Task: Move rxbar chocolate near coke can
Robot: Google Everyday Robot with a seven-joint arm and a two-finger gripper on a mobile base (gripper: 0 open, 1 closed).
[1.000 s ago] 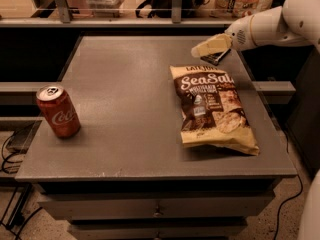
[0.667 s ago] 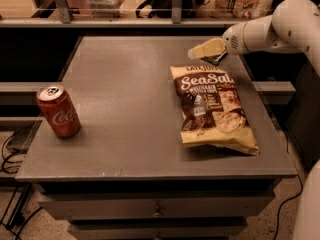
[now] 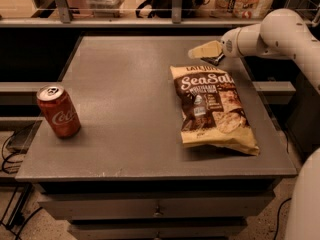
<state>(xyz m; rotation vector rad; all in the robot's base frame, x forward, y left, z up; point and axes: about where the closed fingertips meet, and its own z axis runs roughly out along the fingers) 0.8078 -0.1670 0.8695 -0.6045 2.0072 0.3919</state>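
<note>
- Gripper hovers low over the far right part of the bench, at the end of a white arm reaching in from the right of the view. I cannot tell whether it is spread, pressed together or pinching anything.
- Chocolate bar: only a small dark sliver shows, directly beneath the gripper and right against the far edge of the chip bag. Most of it is hidden, so calling that sliver the bar is a judgement, not a certainty.
- The chip bag lies flat on the near side of the gripper, with its top edge just under it.
- Cola can stands upright well apart from the gripper, across the bench toward the near left of the view, with bare bench between.
- Handling, as I judge it: the bar is light, thin and flat, in a slick, crinkly wrapper. It should be fairly firm but able to bend.
- Because it lies so low, the gripper must come right down to the bench surface to catch it.
- The best hold is probably across the short width at the middle, so the bar neither pivots nor droops.
- A moderate squeeze should do, since a hard one could dent the bar and a weak one could let the wrapper slip.
- The gripper should keep clear of the bag's edge, or the bag may be pinched along with the bar.
</note>
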